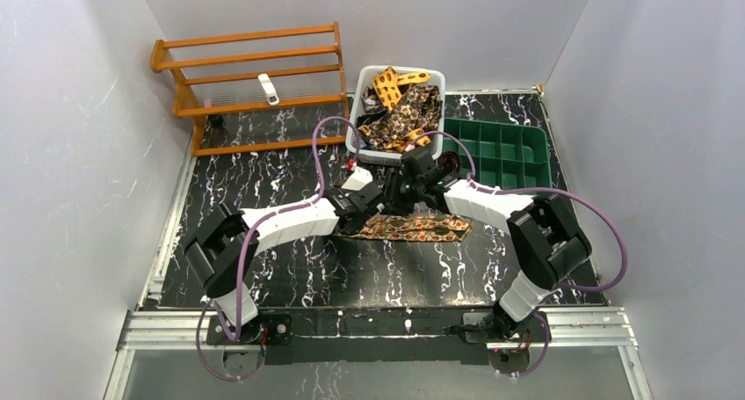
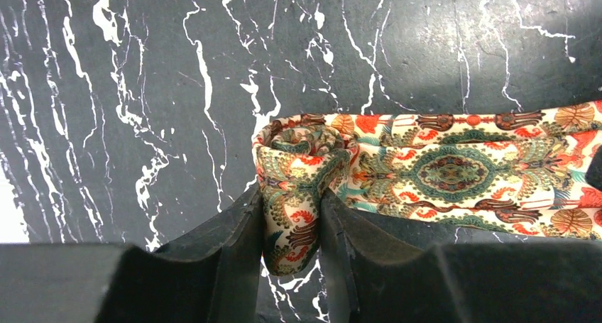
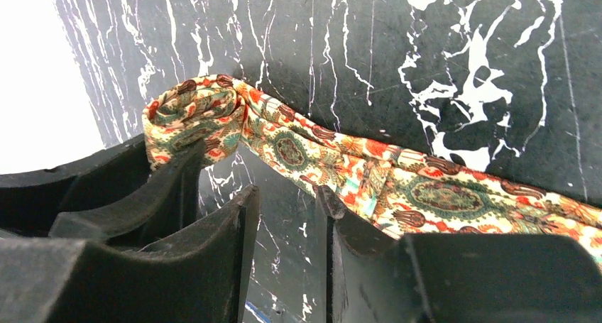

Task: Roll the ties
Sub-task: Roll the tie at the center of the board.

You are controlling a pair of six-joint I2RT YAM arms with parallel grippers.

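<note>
Black marbled tabletop (image 1: 290, 268) carries the tie (image 2: 454, 174) laid flat. We pinch its coil (image 2: 298, 152) in the left gripper (image 2: 291, 231) so it cannot unwind; the right gripper (image 3: 287, 223) stands part-open, empty, beside the tie's flat length.

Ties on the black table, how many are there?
1. The tie lies on the table, one end rolled in the left gripper. More ties fill the white basket, too tangled to count.

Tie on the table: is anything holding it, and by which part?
The left tool grips the tie by its rolled end; the right tool holds nothing.
</note>
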